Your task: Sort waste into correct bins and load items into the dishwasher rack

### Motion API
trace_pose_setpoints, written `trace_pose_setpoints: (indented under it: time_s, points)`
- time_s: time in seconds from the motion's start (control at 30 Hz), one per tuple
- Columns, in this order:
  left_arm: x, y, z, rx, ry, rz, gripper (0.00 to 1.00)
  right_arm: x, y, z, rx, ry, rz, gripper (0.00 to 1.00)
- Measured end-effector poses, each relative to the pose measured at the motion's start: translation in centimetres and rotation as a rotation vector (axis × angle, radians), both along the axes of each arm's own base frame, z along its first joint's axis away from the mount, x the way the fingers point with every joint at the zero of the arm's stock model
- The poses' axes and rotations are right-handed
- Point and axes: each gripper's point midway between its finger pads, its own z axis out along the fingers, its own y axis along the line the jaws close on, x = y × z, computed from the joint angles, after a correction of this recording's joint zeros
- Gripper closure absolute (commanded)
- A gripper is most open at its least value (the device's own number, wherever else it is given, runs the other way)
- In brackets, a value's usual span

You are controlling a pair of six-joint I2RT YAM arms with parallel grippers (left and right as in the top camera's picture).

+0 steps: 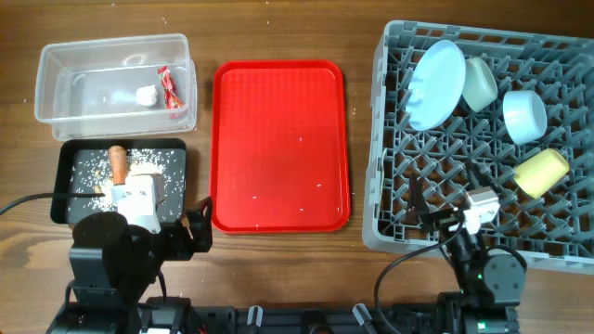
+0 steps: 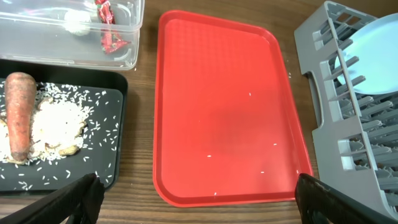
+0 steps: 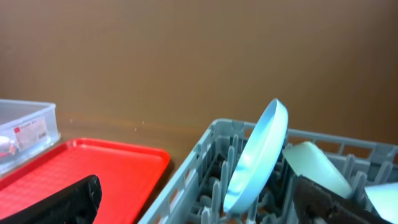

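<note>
Overhead: orange carrot [image 1: 118, 162] on rice-strewn black tray [image 1: 71, 165]

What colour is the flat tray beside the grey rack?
Red; the flat plastic tray shows best overhead.

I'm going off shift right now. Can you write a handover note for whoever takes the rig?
Left gripper and right gripper: both open, empty.
Tub: wrapper, tissue.
Black tray: carrot, scraps.
Rack: plate, green bowl, blue bowl, cup.
Red tray: only a few grains.
Done: waste binned, four dishes racked.
Left: the spoon, not visible in any view.
</note>
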Motion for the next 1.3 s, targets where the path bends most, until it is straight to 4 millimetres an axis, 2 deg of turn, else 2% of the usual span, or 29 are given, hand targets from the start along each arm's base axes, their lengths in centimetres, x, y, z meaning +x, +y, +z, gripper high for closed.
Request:
trace_pose_setpoints:
  time_s: [0.07, 0.13, 0.47, 0.73, 1.3]
  points:
    - [0.0, 0.0, 0.0, 0.0, 0.0, 0.0, 0.0, 0.2, 0.0, -1.9, -0.003, 0.051, 0.0, 0.0]
    - [0.0, 0.0, 0.0, 0.0, 0.0, 0.0, 0.0, 0.3, -0.1, -2.8, -0.004, 0.083, -0.006, 0.0]
    - [0.0, 0.0, 0.0, 0.0, 0.0, 0.0, 0.0, 0.4, -0.9, -2.9, 0.022, 0.089, -0.04, 0.0]
    - [0.0, 0.0, 0.0, 0.0, 0.0, 0.0, 0.0, 0.6, -2.3, -3.0, 0.109, 0.109, -0.12, 0.0]
    - [0.0, 0.0, 0.0, 0.0, 0.0, 0.0, 0.0, 0.6, -2.5, -3.1, 0.116, 0.112, -0.131, 0.0]
